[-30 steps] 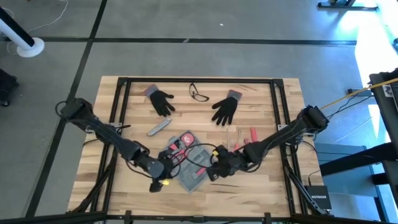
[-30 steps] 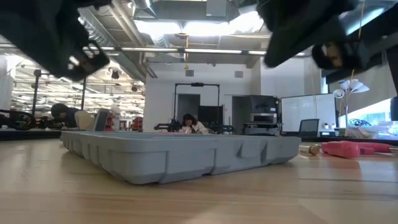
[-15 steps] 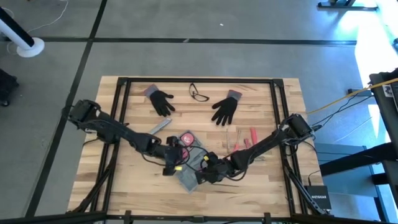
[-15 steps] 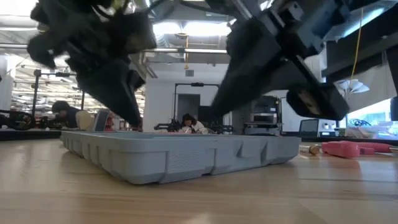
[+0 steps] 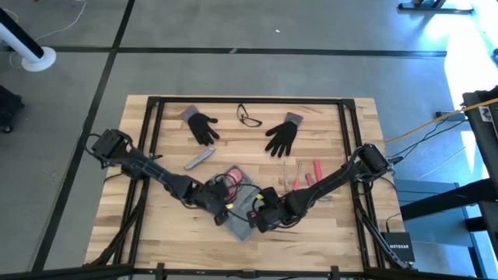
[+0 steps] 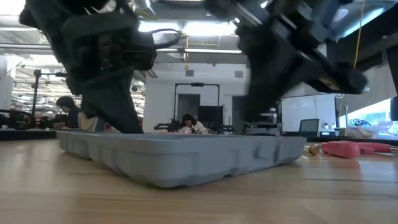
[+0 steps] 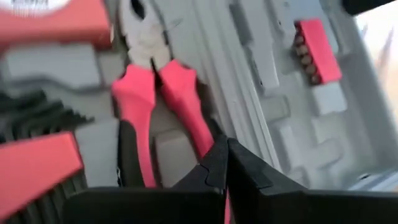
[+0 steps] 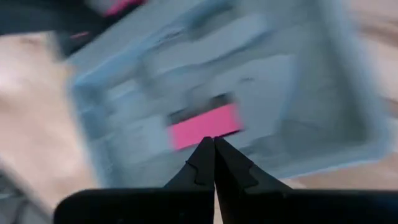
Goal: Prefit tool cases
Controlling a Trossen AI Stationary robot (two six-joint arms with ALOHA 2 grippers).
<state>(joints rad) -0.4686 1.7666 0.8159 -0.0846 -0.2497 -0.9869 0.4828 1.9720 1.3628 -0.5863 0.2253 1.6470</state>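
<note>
Two dark arms over a wooden table (image 5: 117, 225), meeting low near the middle of its front half. Left arm (image 5: 148, 168) reaching in from the left edge, right arm (image 5: 334, 179) from the right edge.

Tool case (image 5: 243, 211) flat on the table between the two grippers, open side up, turned at an angle to the table edges. Blue-grey, moulded recesses inside. In the low view, case wall (image 6: 186, 162) resting on the wood, both arms coming down onto it from above.

Left gripper (image 5: 220, 204) at the case's left part, over the red-handled tools. Fingers pressed together, nothing between them; in the left wrist view tip (image 7: 225, 163) sits right above the pink-handled pliers (image 7: 152, 93) lying in their recess. Contact with the pliers: cannot tell.

Right gripper (image 5: 258, 220) at the case's right side. Fingers likewise together, empty; in the right wrist view tip (image 8: 214, 160) just below a pink block (image 8: 204, 127) seated in the case. View blurred, contact not readable.

Two black gloves behind the case, toward the back of the table: left glove (image 5: 202, 126), right glove (image 5: 283, 135), well apart from the case.

Safety glasses (image 5: 248, 117) between the gloves, near the back edge.

Slim grey bar (image 5: 199, 160) left of the case, behind the left gripper.

Loose red-handled tools (image 5: 308, 173) on the wood right of the case, beside the right arm.

Red bit holder (image 7: 317, 50) in a case recess, left wrist view.
</note>
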